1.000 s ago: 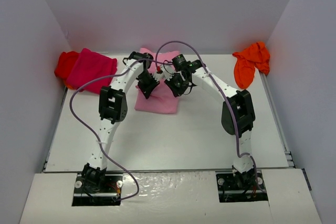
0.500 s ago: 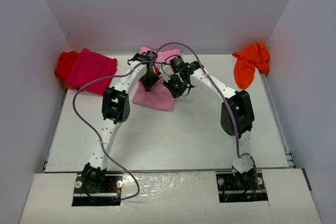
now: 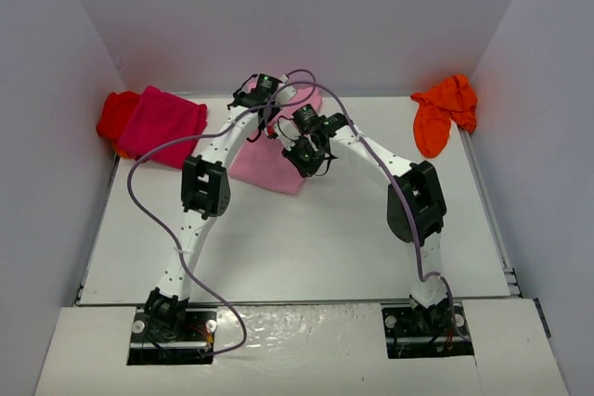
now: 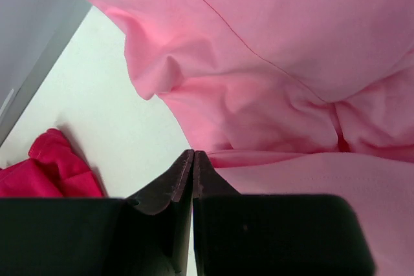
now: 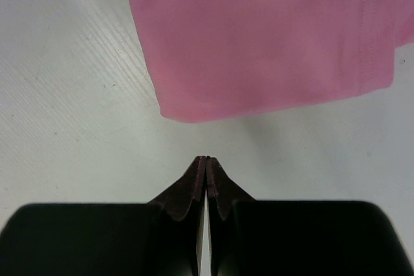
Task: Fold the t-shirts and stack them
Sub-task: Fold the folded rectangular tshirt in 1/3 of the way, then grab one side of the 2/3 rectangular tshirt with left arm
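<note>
– Since you watch only the log, shall I tell you how far I am with the shirts?

– Please. What is done?

– I judge about half. The magenta t-shirt (image 3: 167,122) lies folded flat at the far left of the table (image 3: 306,238), on top of the red t-shirt (image 3: 113,113), so a stack of two is there. How neatly the red one is folded I cannot tell, because it is mostly covered. The light pink t-shirt (image 3: 269,166) lies at the far middle and is only partly folded, and the left wrist view shows some wrinkles in it. It is not yet on the stack.

– And the rest?

– The orange t-shirt (image 3: 441,118) is crumpled at the far right edge, not folded at all. So the pink must be folded fully and go on the stack, and the orange needs everything.

– The hands?

– Both are clenched on nothing. The left gripper (image 4: 193,158) has its tips just at the pink cloth, but no cloth is between them. The right gripper (image 5: 206,159) points at the pink hem, a little apart from it.

– The count?

– Four t-shirts, one of each colour: one pink, one magenta, one red, one orange. Two grippers, both empty.
</note>
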You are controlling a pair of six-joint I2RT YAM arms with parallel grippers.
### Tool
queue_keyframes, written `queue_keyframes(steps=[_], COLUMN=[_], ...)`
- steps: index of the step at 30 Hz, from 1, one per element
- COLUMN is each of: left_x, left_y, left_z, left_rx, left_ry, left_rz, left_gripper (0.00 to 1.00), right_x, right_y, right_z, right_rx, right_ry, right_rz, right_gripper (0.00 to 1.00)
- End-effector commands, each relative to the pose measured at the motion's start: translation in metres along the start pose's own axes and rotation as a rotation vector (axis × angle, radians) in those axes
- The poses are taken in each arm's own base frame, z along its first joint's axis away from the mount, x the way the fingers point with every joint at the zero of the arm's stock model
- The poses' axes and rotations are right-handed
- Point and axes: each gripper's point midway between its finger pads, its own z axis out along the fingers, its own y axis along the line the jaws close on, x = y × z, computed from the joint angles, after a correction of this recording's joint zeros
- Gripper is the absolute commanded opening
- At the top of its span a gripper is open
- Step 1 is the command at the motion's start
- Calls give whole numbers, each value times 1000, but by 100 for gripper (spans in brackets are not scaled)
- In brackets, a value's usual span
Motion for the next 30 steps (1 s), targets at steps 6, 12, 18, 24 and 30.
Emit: queue_keyframes(steps=[6, 12, 18, 24, 30], left_x=[-23, 15, 54, 83, 123], left_y=[11, -16, -22, -54, -103], left_z=[-79, -115, -74, -48, -54], left_rx=[123, 280, 234, 349, 513], left_ry=[-116, -79, 82, 214, 342], left_rz=[-52, 51, 80, 117, 222], left_gripper=[7, 28, 32, 15, 15], right_x=[-10, -26, -10, 2, 9], right_y=[-18, -84, -114, -100, -90], right_z=[-33, -113, -138, -146, -140], right_rx=[104, 264, 333, 325, 285], right_ry=[-39, -200, -226, -220, -213], right_rz=[-55, 44, 139, 141, 143], right_gripper=[0, 0, 0, 0, 0])
